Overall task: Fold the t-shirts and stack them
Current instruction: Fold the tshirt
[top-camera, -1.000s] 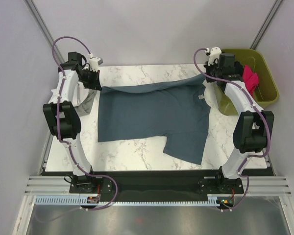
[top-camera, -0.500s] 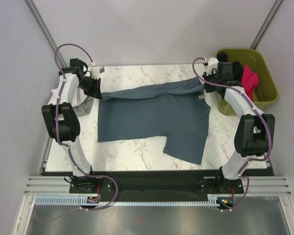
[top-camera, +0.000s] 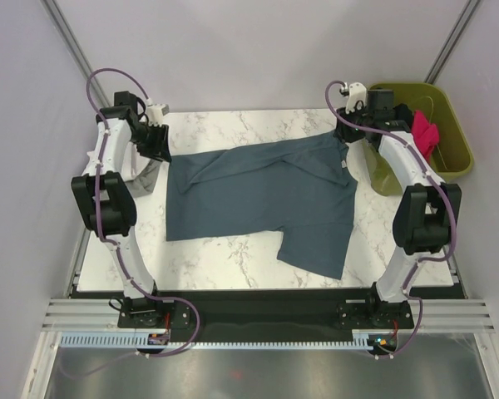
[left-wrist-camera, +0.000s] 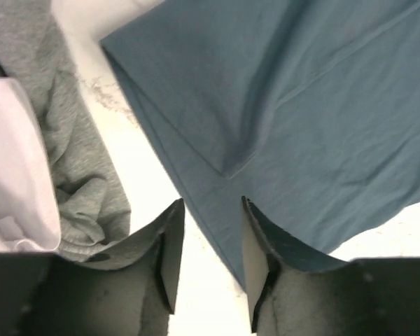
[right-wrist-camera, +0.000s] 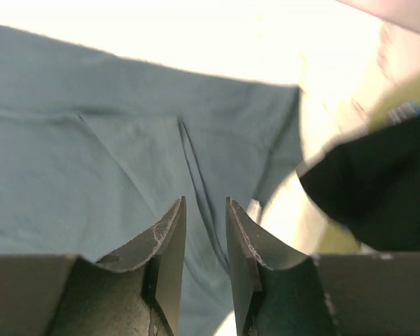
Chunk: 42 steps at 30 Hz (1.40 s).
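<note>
Creases are showing along the upper edge of the t-shirt spread mid-frame on the table, so we are fearing a crooked fold; left hand and right hand are hovering part-open, empty.

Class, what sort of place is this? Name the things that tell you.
Probably a robotics lab test cell, not a home: a left arm and right arm bolted at the near edge of a marble-patterned table, plain walls around it, and a blue-grey t-shirt spread out on it.
</note>
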Each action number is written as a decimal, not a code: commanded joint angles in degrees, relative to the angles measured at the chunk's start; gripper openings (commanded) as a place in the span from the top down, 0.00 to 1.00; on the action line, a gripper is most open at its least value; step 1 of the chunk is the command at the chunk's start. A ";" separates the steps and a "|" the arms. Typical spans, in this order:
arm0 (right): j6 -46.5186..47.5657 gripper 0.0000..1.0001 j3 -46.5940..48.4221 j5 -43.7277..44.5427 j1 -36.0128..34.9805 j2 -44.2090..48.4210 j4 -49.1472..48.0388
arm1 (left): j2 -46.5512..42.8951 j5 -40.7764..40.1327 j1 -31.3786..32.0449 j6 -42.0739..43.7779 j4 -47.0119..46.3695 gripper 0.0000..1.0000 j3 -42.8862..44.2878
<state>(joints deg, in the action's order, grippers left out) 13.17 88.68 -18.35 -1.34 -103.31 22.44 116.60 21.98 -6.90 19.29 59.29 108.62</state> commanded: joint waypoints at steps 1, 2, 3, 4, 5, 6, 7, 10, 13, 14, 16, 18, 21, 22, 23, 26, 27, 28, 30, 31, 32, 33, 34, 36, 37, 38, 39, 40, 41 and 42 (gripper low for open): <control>-1.83 0.64 5.52 -5.90 -1.64 -8.72 0.33 | 3.71 5.26 1.09 -3.03 6.70 0.58 6.42; -1.83 0.65 6.84 -6.43 -1.99 -10.58 0.76 | 6.68 6.40 1.18 -3.20 8.55 0.60 7.65; -1.74 0.66 8.16 -6.70 -2.43 -12.34 1.38 | 7.41 7.11 1.18 -3.64 9.70 0.61 8.88; -1.83 0.66 11.13 -7.05 -2.61 -15.66 1.82 | 7.59 8.07 1.18 -4.17 9.62 0.64 8.28; -2.09 0.67 12.55 -7.14 -2.70 -17.18 2.08 | 7.16 8.78 1.18 -4.17 9.45 0.66 7.41; -2.36 0.67 13.96 -7.40 -2.61 -18.76 2.61 | 7.07 10.00 1.18 -3.82 9.70 0.69 6.53; -2.10 0.68 16.58 -8.10 -2.70 -21.56 3.22 | 6.98 12.80 1.18 -2.60 11.01 0.71 5.91; -1.66 0.69 21.77 -9.86 -2.79 -26.40 5.42 | 5.93 14.93 1.36 -1.89 11.99 0.70 2.40; -2.44 0.70 25.38 -11.00 -2.61 -30.09 6.04 | 4.70 13.89 2.32 -0.58 11.82 0.68 -1.47; -2.53 0.70 26.09 -12.14 -2.52 -30.81 6.04 | 4.52 13.71 2.67 -0.31 11.82 0.68 -2.18; -2.97 0.70 27.93 -13.81 -2.61 -32.91 5.95 | 4.25 12.75 3.20 0.22 11.64 0.68 -3.67; -3.76 0.70 28.91 -15.83 -2.61 -34.06 6.04 | 4.43 11.78 3.64 0.40 11.55 0.67 -4.64; -4.64 0.70 31.02 -17.59 -2.70 -35.38 6.13 | 4.52 10.37 4.26 0.75 11.55 0.67 -4.82; -4.64 0.70 31.37 -17.42 -2.70 -35.91 6.22 | 4.69 10.45 4.35 0.66 11.55 0.67 -4.65; -4.64 0.70 31.81 -17.16 -2.61 -36.26 6.83 | 4.78 10.45 4.43 0.58 11.55 0.67 -4.21; -4.21 0.69 32.96 -15.93 -2.70 -37.14 8.06 | 4.78 10.63 4.61 0.49 11.55 0.67 -3.50; -3.94 0.69 32.96 -15.84 -2.70 -37.32 8.32 | 4.87 10.54 4.61 0.57 11.64 0.67 -3.59; -3.77 0.69 32.87 -15.75 -2.70 -37.41 8.59 | 4.87 10.54 4.61 0.57 11.55 0.67 -3.68; -3.15 0.68 32.52 -15.32 -2.79 -37.41 9.38 | 4.78 10.37 4.52 0.40 11.38 0.66 -4.20; -2.98 0.68 32.43 -15.31 -2.79 -37.32 9.64 | 4.78 10.28 4.61 0.40 11.29 0.65 -4.29; -2.71 0.68 32.25 -15.23 -2.79 -37.32 10.17 | 4.43 10.37 4.61 0.31 11.20 0.65 -4.73; -2.27 0.68 31.82 -15.14 -2.70 -37.14 10.35 | 4.26 10.28 4.61 0.31 11.03 0.64 -4.82; -2.01 0.68 31.55 -14.79 -2.79 -36.88 10.43 | 4.25 10.19 4.61 0.22 10.85 0.64 -4.99; -1.31 0.71 31.29 -14.61 -2.79 -36.88 10.87 | 4.34 10.02 4.61 0.14 10.67 0.63 -5.17; -1.04 0.72 31.37 -14.52 -2.70 -36.97 10.96 | 4.25 9.93 4.61 0.14 10.50 0.63 -5.26; -0.78 0.73 31.37 -14.52 -2.79 -36.88 11.22 | 4.17 9.84 4.61 0.05 10.41 0.63 -5.43; -0.69 0.74 31.46 -14.61 -2.70 -37.05 11.31 | 3.90 9.84 4.61 0.05 10.32 0.63 -5.52; -0.78 0.74 31.55 -14.61 -2.79 -37.14 11.31 | 3.82 9.75 4.61 0.05 10.24 0.63 -5.61; -0.69 0.74 31.64 -14.70 -2.79 -37.23 11.31 | 3.64 9.66 4.61 0.05 10.06 0.63 -5.87; -0.78 0.74 31.90 -14.78 -2.79 -37.32 11.31 | 3.46 9.58 4.52 0.05 10.06 0.63 -5.96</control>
<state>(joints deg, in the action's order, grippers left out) 10.96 119.09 -32.51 -4.01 -140.42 33.47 123.68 31.70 -2.17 18.13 69.89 103.02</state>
